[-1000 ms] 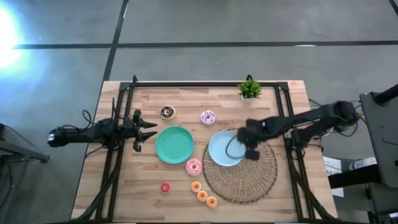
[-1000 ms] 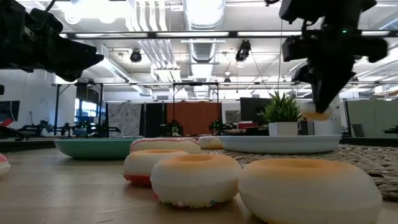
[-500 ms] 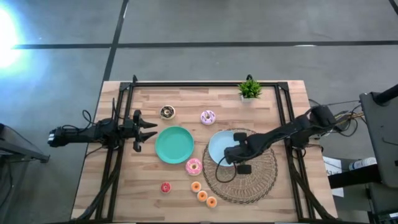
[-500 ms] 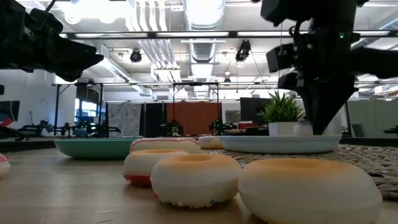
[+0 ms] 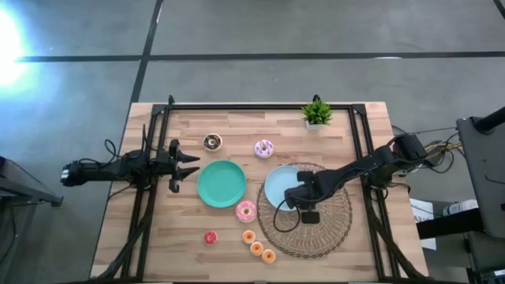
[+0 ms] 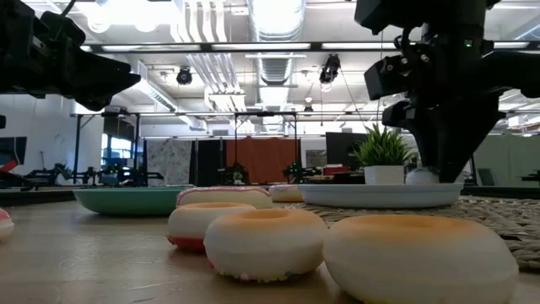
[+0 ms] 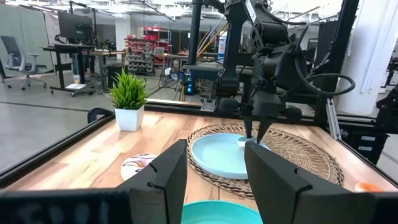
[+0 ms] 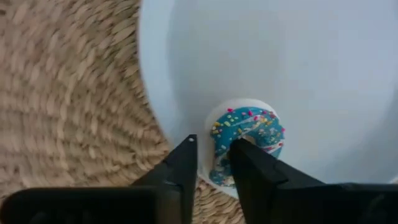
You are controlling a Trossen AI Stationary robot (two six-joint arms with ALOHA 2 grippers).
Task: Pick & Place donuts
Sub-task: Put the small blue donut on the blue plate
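Wood-block table [image 5: 158, 237], nearest edge: three tiny orange donuts [image 5: 257, 248] in a short diagonal row, one tiny red donut [image 5: 210, 237] a little apart toward the left arm's side, none on a plate, so by appearance yet to be placed. Just beyond, pink-frosted donut [image 5: 246, 211] on bare wood, near the green plate [image 5: 222, 183], which carries nothing. Beside that, light-blue plate [image 5: 274, 188] resting on a round woven mat [image 5: 323, 229]. On the plate's rim, blue-frosted donut [image 8: 249, 134] with sprinkles, lying flat; right gripper [image 8: 212, 149] down over it, fingers opening with the ring's wall between them, judged to be releasing rather than gripping. Left gripper [image 5: 188, 164] parked at the table's left side beside the green plate, fingers part open, holding nothing. Farther back, second pink-frosted donut [image 5: 263, 147] and dark brown donut [image 5: 211, 142], both on bare wood, also unplaced. At the far edge, small potted plant [image 5: 317, 112]. Progress judged early: one donut at a plate, seven loose. Beyond the table, grey floor with dark lines, open workshop with ceiling ducts, lamps, desks, an office chair.
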